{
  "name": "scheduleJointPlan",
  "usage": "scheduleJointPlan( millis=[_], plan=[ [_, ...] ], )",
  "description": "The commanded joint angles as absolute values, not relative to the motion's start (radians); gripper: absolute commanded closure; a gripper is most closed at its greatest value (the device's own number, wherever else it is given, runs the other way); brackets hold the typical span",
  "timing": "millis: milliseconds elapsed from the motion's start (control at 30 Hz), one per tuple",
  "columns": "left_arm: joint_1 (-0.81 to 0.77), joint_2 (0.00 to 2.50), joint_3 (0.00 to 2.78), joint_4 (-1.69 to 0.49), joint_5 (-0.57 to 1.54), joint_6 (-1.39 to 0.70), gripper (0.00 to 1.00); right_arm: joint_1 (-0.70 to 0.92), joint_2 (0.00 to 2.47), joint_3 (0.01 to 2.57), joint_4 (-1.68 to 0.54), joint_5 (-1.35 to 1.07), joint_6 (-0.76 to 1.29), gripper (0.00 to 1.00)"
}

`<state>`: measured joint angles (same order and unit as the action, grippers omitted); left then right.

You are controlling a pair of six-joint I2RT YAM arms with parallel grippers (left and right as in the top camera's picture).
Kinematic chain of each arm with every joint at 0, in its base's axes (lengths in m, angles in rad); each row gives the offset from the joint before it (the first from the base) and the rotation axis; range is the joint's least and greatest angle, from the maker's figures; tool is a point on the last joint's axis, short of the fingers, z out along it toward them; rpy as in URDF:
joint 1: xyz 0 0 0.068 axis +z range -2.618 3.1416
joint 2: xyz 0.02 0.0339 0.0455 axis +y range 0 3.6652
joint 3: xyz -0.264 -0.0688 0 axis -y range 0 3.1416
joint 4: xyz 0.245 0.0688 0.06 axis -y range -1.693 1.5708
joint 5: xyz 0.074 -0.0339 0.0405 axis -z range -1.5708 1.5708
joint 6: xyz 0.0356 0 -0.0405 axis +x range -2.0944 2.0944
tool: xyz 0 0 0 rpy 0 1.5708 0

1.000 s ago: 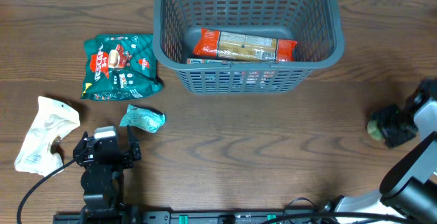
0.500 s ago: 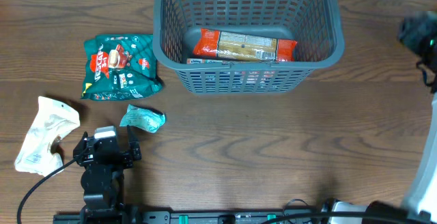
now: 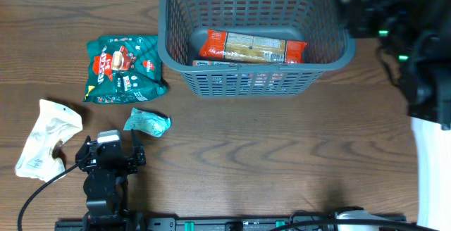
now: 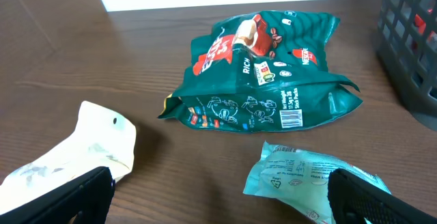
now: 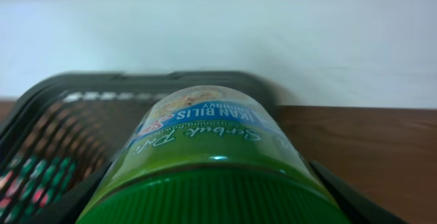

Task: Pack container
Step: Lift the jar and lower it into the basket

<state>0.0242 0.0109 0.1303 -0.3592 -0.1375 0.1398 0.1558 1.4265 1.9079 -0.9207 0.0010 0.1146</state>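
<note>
a: from overhead, what's the container like?

b: a large dark grey rectangular plastic basket (image 3: 163,44) with lattice-slotted sides and a thick rim, at the far middle of the brown wooden table (image 3: 282,153). a long red-and-tan snack packet (image 3: 252,48) lies across its flat bottom.

a: and the arms?

b: the left gripper (image 3: 111,152) sits near left, fingers spread wide and empty. the right gripper (image 3: 366,5) is a dark blur at the far right, just beside the basket's right rim. left of the basket lie a dark green coffee pouch (image 3: 123,69), a small teal sachet (image 3: 146,122) and a crumpled white packet (image 3: 46,139).

a: left wrist view?

b: the left gripper (image 4: 218,203) shows both fingers far apart at the bottom corners. the teal sachet (image 4: 307,176) is between them, the white packet (image 4: 75,149) by the left finger, and the coffee pouch (image 4: 263,67) beyond. the basket's slotted wall (image 4: 410,53) is at the right edge.

a: right wrist?

b: the right gripper (image 5: 212,200) is clamped on a clear plastic jar with a green ribbed lid and blue label (image 5: 212,149). the basket (image 5: 61,115) is behind it to the left, with its dark rim showing.
</note>
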Motion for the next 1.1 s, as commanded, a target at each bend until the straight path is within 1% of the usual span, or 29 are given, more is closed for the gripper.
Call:
scheduleJointPlan(
  millis=[0,133,267,400,733,1067],
  plan=[
    [0.02,0.004,0.11,-0.364,-0.142,0.157,0.01,0.253,1.477,1.922,-0.917,0.137,0.078,0.99],
    [0.02,0.004,0.11,-0.364,-0.142,0.157,0.02,0.319,1.56,1.922,-0.922,0.169,0.07,0.99],
    [0.02,0.004,0.11,-0.364,-0.142,0.157,0.02,0.322,1.654,1.922,-0.938,0.168,0.117,0.99],
    [0.02,0.004,0.11,-0.364,-0.142,0.157,0.02,0.321,1.75,1.922,-0.967,0.168,0.119,0.99],
    [0.02,0.004,0.11,-0.364,-0.142,0.157,0.02,0.305,1.984,1.922,-1.033,0.127,0.119,0.99],
    [0.02,0.004,0.11,-0.364,-0.142,0.157,0.02,0.244,2.069,1.922,-1.04,0.086,0.141,0.99]
  ],
)
